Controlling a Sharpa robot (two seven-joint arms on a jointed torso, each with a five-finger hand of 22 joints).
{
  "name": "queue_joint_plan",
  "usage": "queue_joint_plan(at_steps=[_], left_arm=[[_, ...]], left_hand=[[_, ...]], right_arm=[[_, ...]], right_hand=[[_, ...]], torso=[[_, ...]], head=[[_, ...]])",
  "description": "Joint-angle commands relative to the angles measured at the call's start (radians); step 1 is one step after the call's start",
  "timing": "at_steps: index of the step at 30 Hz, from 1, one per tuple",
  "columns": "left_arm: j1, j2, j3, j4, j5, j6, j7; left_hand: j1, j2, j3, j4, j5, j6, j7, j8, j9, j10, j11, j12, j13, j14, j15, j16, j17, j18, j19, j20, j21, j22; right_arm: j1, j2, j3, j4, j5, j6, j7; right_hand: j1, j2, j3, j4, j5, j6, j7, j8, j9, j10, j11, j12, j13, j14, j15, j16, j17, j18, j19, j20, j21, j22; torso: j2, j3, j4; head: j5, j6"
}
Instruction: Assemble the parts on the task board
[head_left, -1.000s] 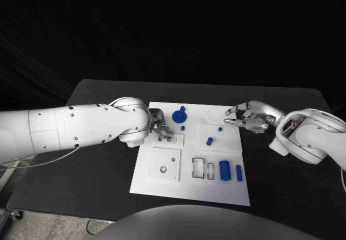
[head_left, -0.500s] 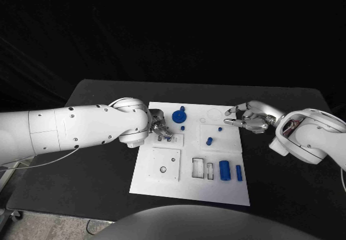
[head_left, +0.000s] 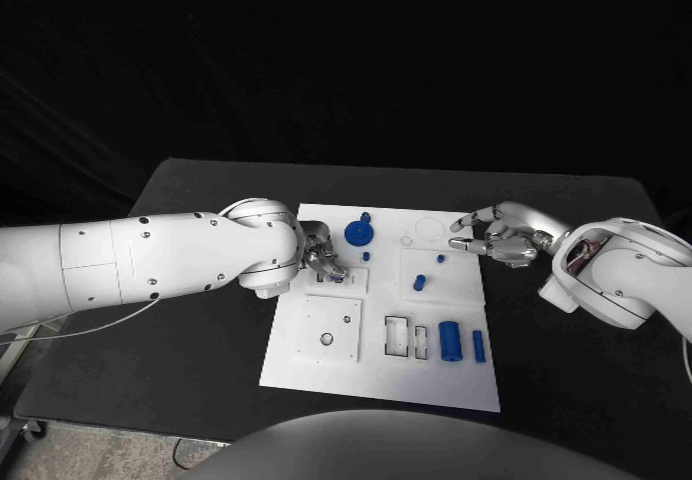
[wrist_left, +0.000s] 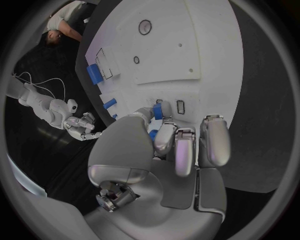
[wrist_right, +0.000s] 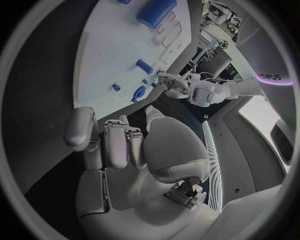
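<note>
The white task board (head_left: 378, 372) lies mid-table. My left hand (head_left: 320, 258) is over its upper-left corner, above two small slots (head_left: 340, 278). In the left wrist view that hand (wrist_left: 178, 145) pinches a small blue part (wrist_left: 157, 111) between thumb and fingertip, close to a slot (wrist_left: 180, 107). My right hand (head_left: 490, 238) hovers at the board's upper-right edge, its fingers apart and holding nothing. A blue gear (head_left: 358, 235), a small peg (head_left: 418, 283), a blue cylinder (head_left: 450, 341) and a thin blue bar (head_left: 477, 346) are on the board.
Rectangular recesses (head_left: 397, 335) and a square plate (head_left: 332, 327) take up the board's lower half. Black table (head_left: 577, 340) lies bare around the board. The right wrist view shows the board (wrist_right: 119, 55), the cylinder (wrist_right: 155, 11) and the gear (wrist_right: 139, 93).
</note>
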Motion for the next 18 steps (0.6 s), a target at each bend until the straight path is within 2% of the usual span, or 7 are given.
queue_joint_plan(at_steps=[1, 18], left_arm=[[-0.008, -0.001, -0.005, 0.001, -0.003, 0.022, 0.003], [-0.010, -0.010, -0.005, 0.007, -0.003, 0.023, 0.007]], left_hand=[[0.009, -0.002, 0.008, -0.003, 0.006, 0.002, -0.006, -0.005, 0.000, 0.176, -0.064, 0.099, 0.726, 0.103, -0.006, 0.002, 0.263, -0.001, 0.003, -0.002, 0.001, 0.044], [0.012, -0.008, 0.018, -0.012, 0.010, 0.003, -0.006, -0.008, 0.003, 0.176, -0.064, 0.099, 0.726, 0.103, -0.006, 0.002, 0.263, -0.001, 0.002, -0.003, 0.000, 0.044]], right_arm=[[-0.001, 0.000, 0.000, -0.001, -0.003, 0.014, -0.002], [-0.003, -0.001, 0.000, -0.003, -0.003, 0.018, -0.007]], right_hand=[[0.009, 0.000, 0.000, -0.004, 0.004, 0.003, 0.003, 0.003, -0.001, 0.107, 0.005, 0.004, 0.263, 0.025, 0.008, -0.007, 0.108, 0.020, -0.008, 0.000, -0.007, 0.057], [0.011, 0.001, 0.000, -0.003, 0.004, 0.003, 0.004, 0.003, -0.002, 0.107, 0.006, 0.004, 0.263, 0.024, 0.009, -0.009, 0.107, 0.020, -0.010, 0.001, -0.010, 0.056]], torso=[[0.000, 0.0001, -0.0005], [0.000, 0.0002, 0.0004]], head=[[0.001, 0.000], [0.002, 0.000]])
